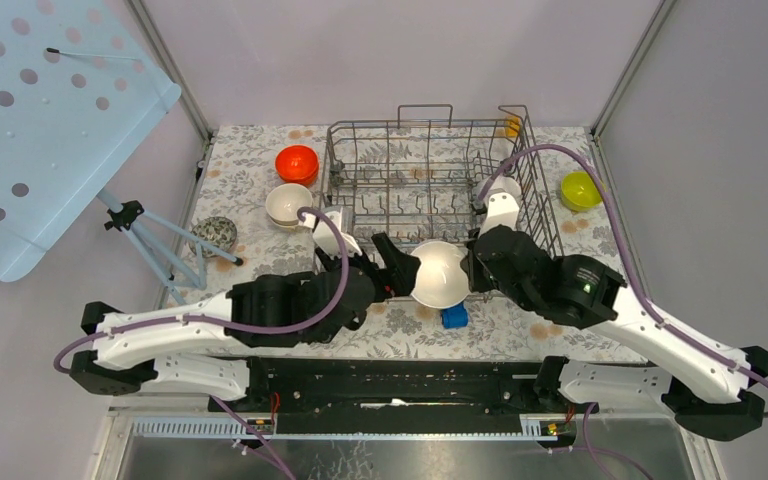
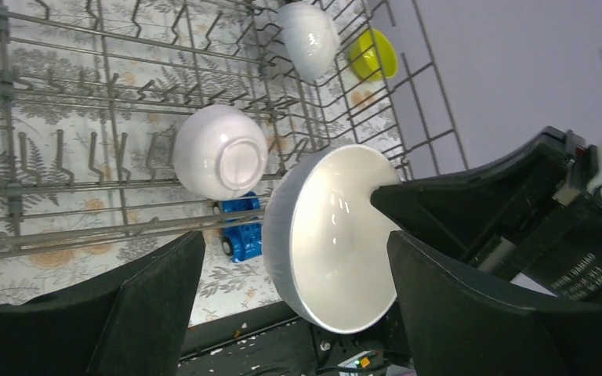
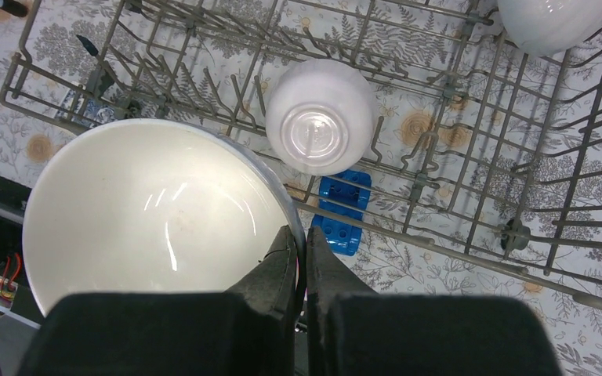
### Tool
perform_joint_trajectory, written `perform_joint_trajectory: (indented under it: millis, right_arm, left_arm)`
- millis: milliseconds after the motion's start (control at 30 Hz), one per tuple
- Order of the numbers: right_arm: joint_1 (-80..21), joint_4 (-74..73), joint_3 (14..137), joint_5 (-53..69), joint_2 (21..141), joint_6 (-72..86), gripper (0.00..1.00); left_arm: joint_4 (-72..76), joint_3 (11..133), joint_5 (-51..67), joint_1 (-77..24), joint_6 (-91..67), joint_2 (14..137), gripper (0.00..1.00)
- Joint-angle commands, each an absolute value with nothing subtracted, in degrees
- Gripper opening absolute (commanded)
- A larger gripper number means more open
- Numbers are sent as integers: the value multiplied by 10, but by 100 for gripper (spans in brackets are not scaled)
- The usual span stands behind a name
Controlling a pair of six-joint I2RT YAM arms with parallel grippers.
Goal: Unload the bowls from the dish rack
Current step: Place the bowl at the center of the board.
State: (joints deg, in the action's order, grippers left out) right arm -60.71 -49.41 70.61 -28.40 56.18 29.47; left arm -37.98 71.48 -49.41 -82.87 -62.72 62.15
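Top external shows the white bowl (image 1: pixel 438 275), rim clamped in the right gripper (image 1: pixel 470 268), just right of the wide-open left gripper (image 1: pixel 398 268).

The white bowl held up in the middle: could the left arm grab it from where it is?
Probably yes. The left gripper is open, the white bowl sits just ahead between its fingers, nothing blocks it; the right gripper is shut on its rim.

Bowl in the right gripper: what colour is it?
The bowl in the right gripper is glossy white; the right wrist view shows it best.
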Motion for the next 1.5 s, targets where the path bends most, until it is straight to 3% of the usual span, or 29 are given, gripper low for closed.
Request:
perform_joint_trajectory:
  millis: [0, 167, 300, 467, 667, 933, 1133, 1333, 1467]
  right_arm:
    - [-611, -444, 729, -290, 575, 314, 0]
    - [-611, -446, 741, -284, 585, 314, 0]
    - [-611, -449, 753, -280, 591, 311, 0]
    - [-611, -453, 762, -275, 601, 308, 0]
    - [-611, -458, 767, -280, 602, 303, 0]
    - [-611, -468, 770, -294, 616, 294, 0]
    - [-611, -464, 770, -295, 625, 292, 0]
    - [-611, -463, 773, -293, 632, 290, 0]
    - [-611, -465, 779, -288, 637, 287, 0]
  left_arm:
    - [-405, 750, -455, -784, -665, 638, 85]
    - [-389, 736, -383, -736, -642, 652, 64]
    - [-404, 746, -369, -720, -620, 671, 59]
    - [-415, 756, -338, -716, -608, 696, 58]
    - [-428, 742, -329, -715, -614, 693, 48]
    - [-453, 736, -339, -715, -618, 674, 51]
    - [-465, 738, -346, -715, -617, 666, 47]
    - [-464, 737, -340, -715, -610, 675, 19]
    - [-458, 738, -335, -715, -600, 682, 10]
